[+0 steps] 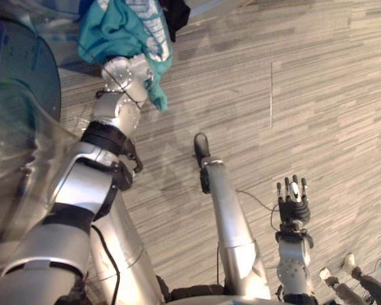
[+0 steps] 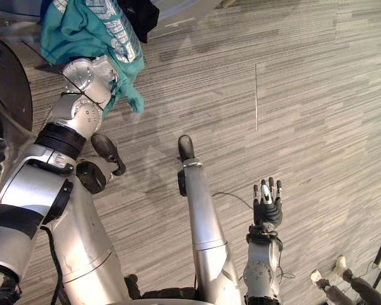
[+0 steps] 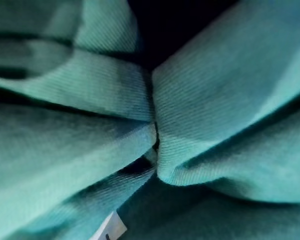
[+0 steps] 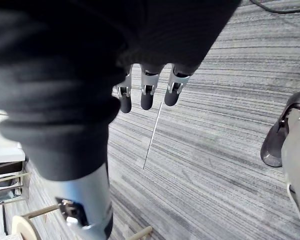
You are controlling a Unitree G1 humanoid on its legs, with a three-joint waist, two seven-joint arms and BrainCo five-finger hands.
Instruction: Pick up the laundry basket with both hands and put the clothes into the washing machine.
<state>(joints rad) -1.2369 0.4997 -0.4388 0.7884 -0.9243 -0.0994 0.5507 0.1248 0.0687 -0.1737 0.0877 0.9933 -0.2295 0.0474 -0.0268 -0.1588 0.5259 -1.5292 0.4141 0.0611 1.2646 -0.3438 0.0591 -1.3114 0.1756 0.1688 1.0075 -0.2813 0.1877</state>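
A teal garment with pale print [image 1: 124,28] hangs bunched at the far left, beside a dark garment [image 1: 176,16]. My left arm reaches up into the teal cloth, which covers everything past the wrist [image 1: 124,76]. Teal folds [image 3: 90,150] lie right against the left wrist camera, with a small white label [image 3: 109,229] among them. A round tinted glass door [image 1: 19,76] stands at the left next to that arm. My right hand [image 1: 293,200] hangs low on the right over the floor, its fingers [image 4: 146,95] straight and holding nothing.
Grey striped carpet [image 1: 305,95] covers the floor, with a thin seam line [image 1: 271,95]. A person's shoes [image 1: 349,264] show at the lower right corner. Wooden furniture legs [image 4: 10,180] stand off to one side in the right wrist view.
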